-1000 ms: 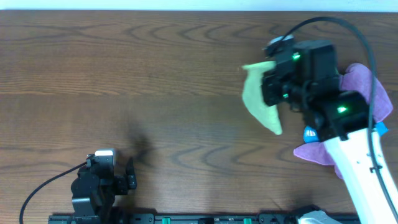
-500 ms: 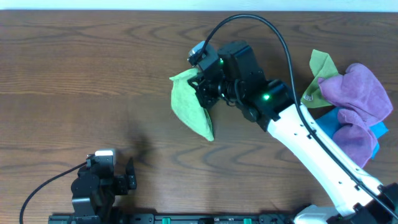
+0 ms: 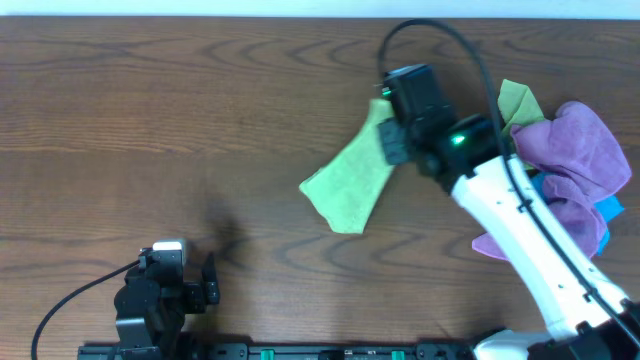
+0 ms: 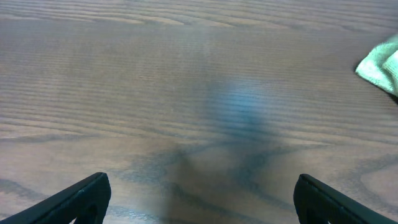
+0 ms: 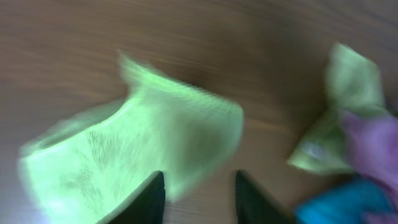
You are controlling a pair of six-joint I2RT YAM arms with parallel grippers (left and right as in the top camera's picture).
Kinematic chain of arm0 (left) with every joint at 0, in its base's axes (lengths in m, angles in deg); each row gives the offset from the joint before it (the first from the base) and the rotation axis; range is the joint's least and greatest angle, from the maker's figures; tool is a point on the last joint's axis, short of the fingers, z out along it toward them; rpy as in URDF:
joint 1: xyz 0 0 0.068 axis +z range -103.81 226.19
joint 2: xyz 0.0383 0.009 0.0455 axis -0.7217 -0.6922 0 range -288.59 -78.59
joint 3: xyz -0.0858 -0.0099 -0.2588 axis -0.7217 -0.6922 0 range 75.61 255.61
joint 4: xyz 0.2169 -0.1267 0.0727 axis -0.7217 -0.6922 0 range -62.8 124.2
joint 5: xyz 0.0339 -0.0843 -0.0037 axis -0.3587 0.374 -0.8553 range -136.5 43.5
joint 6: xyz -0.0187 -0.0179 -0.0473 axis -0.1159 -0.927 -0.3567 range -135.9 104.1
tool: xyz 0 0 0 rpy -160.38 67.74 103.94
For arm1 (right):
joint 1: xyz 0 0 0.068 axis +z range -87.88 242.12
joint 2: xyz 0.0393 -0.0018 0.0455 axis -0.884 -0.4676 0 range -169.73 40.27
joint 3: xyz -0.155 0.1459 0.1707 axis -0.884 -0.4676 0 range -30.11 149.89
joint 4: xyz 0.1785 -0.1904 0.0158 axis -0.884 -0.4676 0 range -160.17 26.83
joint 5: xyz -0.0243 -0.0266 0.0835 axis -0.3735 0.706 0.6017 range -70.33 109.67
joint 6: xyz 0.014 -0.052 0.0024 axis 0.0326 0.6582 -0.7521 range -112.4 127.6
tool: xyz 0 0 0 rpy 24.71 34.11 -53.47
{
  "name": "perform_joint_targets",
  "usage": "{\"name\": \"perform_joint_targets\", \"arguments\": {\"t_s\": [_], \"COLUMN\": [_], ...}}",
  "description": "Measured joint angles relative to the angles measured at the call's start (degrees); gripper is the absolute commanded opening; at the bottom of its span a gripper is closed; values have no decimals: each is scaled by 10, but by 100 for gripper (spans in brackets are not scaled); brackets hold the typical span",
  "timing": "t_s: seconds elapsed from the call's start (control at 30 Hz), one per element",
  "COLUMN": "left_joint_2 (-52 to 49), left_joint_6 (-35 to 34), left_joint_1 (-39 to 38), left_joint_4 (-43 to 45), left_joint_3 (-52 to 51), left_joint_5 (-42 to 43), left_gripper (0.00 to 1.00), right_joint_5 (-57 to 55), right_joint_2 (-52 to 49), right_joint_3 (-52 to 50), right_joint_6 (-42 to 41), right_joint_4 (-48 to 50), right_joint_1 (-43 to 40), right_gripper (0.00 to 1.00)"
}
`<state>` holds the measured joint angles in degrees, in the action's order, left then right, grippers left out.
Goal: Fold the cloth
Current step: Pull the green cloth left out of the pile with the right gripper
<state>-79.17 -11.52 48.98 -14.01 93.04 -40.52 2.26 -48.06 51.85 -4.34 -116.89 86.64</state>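
The lime-green cloth [image 3: 345, 180] is still dropping onto the wooden table, slanting from lower left to upper right. My right gripper [image 3: 388, 135] hovers at its upper right end. In the blurred right wrist view the cloth [image 5: 143, 143] lies under and left of the left finger, and bare table shows between the parted fingers of the gripper [image 5: 199, 196]. My left gripper [image 3: 190, 290] rests near the front edge, open and empty [image 4: 199, 205]. A corner of the cloth [image 4: 382, 62] shows at the far right of its view.
A pile stands at the right edge: another lime-green cloth [image 3: 512, 105], purple cloths [image 3: 575, 150] and something blue [image 3: 605, 212]. They also show in the right wrist view [image 5: 345, 87]. The right arm's cable arcs above the pile.
The right gripper carried the cloth left off the pile, then swung back right. The cloth, which hung bunched from it, is now falling onto the table and the jaws are parted.
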Motion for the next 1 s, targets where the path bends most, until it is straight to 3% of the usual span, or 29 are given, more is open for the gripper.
{"name": "perform_joint_targets", "arguments": {"t_s": [0.07, 0.13, 0.3, 0.43, 0.7, 1.0], "left_joint_2": [0, 0, 0, 0, 0, 0], "left_joint_6": [0, 0, 0, 0, 0, 0], "left_joint_1": [0, 0, 0, 0, 0, 0], "left_joint_4": [0, 0, 0, 0, 0, 0], "left_joint_3": [0, 0, 0, 0, 0, 0], "left_joint_5": [0, 0, 0, 0, 0, 0], "left_gripper": [95, 95, 95, 95, 95, 95], "right_joint_5": [-26, -26, 130, 260, 332, 339], "right_joint_2": [0, 0, 0, -4, -138, -205], "right_joint_3": [0, 0, 0, 0, 2, 2], "right_joint_6": [-16, -24, 35, 73, 88, 85], "right_joint_4": [-20, -28, -13, -2, 41, 66], "right_joint_1": [-38, -61, -61, -30, 37, 67], "right_gripper": [90, 96, 87, 86, 83, 77]}}
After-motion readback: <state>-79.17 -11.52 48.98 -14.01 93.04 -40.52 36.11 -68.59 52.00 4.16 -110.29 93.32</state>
